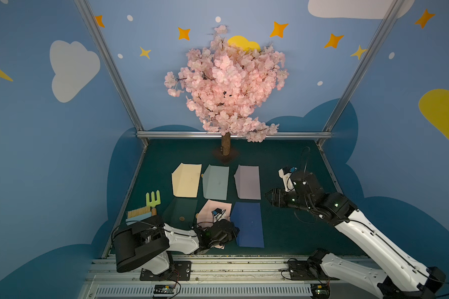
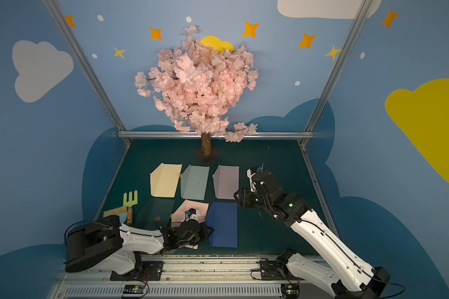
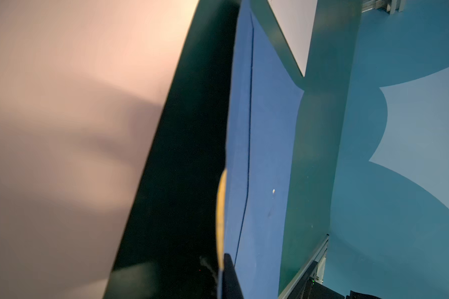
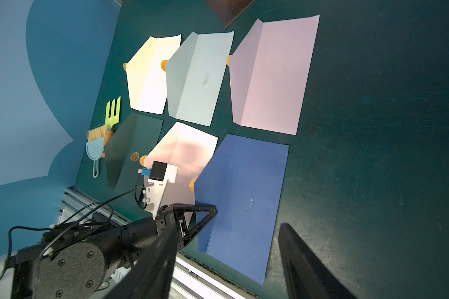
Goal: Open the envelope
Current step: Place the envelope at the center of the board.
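The dark blue envelope [image 1: 249, 225] [image 2: 224, 225] [image 4: 246, 196] lies at the front of the green mat. Its flap is turned out toward the pink envelope [image 4: 187, 147], with an orange seal [image 4: 192, 184] at the flap's tip. My left gripper [image 1: 236, 230] [image 2: 211, 231] [image 4: 213, 211] is shut on the flap's edge. In the left wrist view the flap [image 3: 239, 155] and seal [image 3: 221, 207] show nearly edge-on beside a dark finger [image 3: 230, 274]. My right gripper [image 1: 267, 196] [image 2: 236, 198] [image 4: 230, 227] hovers open to the right of the envelopes, holding nothing.
Cream [image 1: 186, 180], pale blue [image 1: 215, 182] and lilac [image 1: 248, 182] envelopes lie open in the back row. A dark green envelope [image 1: 179, 209] lies front left. A green rake [image 1: 153, 199] and a brush [image 1: 138, 213] sit at the left edge. A blossom tree [image 1: 226, 147] stands behind.
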Available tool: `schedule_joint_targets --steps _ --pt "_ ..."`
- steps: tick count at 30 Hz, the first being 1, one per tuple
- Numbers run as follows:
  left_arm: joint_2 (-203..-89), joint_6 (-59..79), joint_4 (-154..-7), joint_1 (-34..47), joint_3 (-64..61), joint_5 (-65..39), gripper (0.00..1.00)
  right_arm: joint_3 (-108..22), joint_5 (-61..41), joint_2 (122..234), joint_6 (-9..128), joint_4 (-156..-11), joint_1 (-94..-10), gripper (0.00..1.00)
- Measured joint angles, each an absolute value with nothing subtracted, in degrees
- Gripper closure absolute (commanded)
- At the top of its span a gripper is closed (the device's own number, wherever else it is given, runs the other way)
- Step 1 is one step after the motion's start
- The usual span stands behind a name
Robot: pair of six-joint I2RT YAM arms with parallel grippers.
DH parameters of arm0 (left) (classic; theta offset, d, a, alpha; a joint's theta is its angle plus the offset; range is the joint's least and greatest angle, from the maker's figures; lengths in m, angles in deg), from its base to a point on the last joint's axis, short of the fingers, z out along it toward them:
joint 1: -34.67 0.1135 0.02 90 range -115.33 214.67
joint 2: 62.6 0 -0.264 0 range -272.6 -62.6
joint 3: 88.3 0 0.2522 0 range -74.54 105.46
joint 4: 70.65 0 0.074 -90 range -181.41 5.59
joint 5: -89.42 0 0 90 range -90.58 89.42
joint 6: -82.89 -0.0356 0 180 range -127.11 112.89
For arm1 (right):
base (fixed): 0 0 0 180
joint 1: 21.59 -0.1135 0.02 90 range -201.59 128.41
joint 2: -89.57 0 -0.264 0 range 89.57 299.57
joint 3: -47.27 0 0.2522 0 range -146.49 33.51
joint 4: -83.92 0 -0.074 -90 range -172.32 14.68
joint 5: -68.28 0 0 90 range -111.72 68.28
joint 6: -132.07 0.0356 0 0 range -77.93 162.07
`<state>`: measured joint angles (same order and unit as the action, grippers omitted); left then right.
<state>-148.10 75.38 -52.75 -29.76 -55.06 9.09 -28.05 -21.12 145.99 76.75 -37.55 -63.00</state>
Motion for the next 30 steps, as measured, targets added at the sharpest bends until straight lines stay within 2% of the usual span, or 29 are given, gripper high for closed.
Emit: schedule_joint_targets --steps 12,18,26,30 --pt "-150.8 75.8 -49.5 -29.8 -54.7 7.5 0.94 -28.1 -20.6 146.3 76.7 -37.6 -63.0 0.36" --pt "-150.9 76.5 -48.8 -30.2 -54.7 7.1 0.83 -28.1 -20.3 146.3 76.7 -37.7 -63.0 0.36" --pt "-150.2 77.0 -49.6 -30.8 -54.7 8.1 0.75 -28.1 -20.1 146.3 76.7 -38.0 -63.0 0.35" --pt "-145.6 77.1 -54.8 -31.5 -54.7 10.4 0.73 -28.0 -20.1 146.3 76.7 -38.0 -63.0 0.35"
